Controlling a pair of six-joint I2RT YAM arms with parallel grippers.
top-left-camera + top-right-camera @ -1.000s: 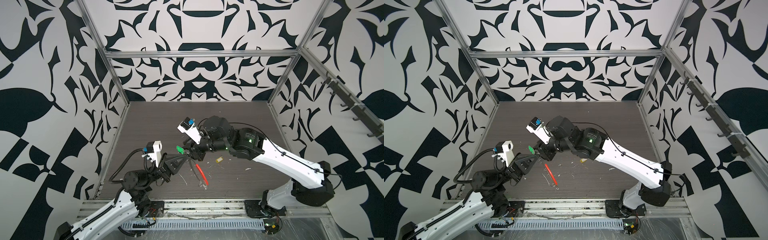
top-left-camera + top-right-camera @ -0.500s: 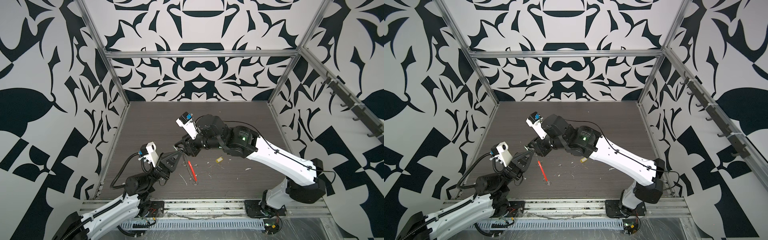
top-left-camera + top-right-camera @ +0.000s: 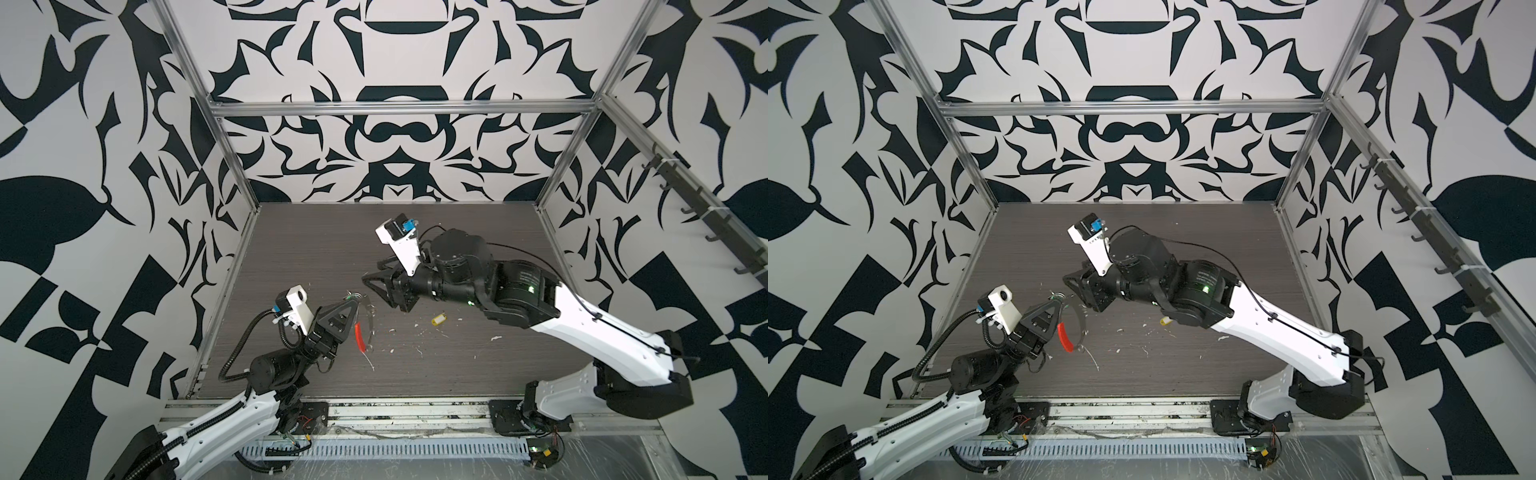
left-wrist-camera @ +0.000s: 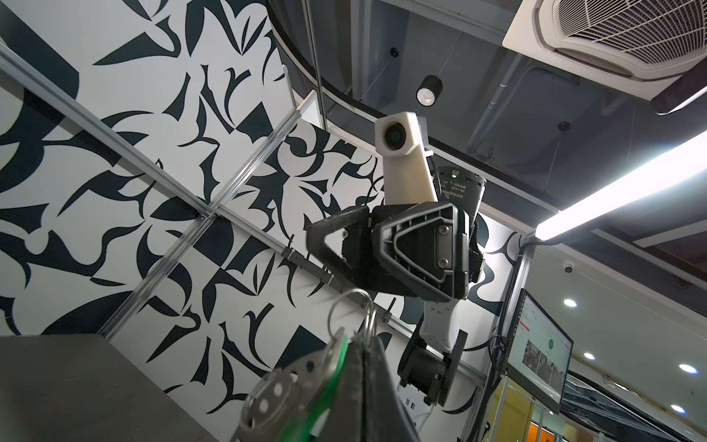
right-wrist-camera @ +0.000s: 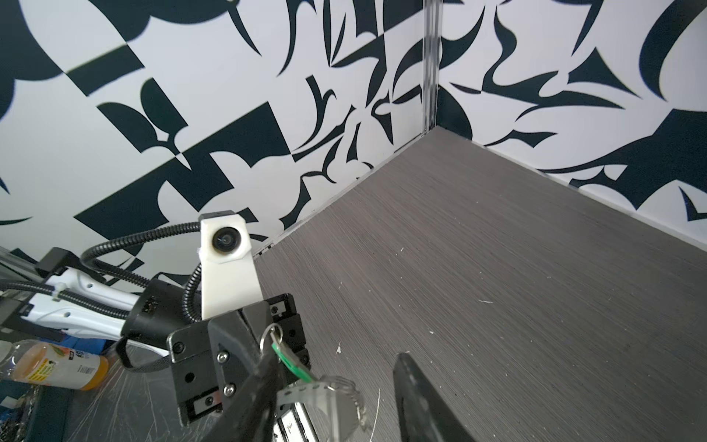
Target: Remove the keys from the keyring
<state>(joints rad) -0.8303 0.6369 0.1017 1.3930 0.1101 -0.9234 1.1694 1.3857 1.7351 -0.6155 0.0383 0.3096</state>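
Clamping the thin perforated metal keyring (image 3: 360, 337), left pincer (image 3: 353, 300) grips; right pincer (image 3: 372, 270) gapes

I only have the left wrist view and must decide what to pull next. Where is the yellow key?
Observer: In a top view the yellow key lies loose on the table, apart from the keyring.
Operator: What is the left gripper holding?
Observer: The left gripper is shut on the keyring, whose red sleeve hangs beside its fingers.
Operator: And the green key?
Observer: The right wrist view shows the green key sticking out at the left gripper's closed fingertips.
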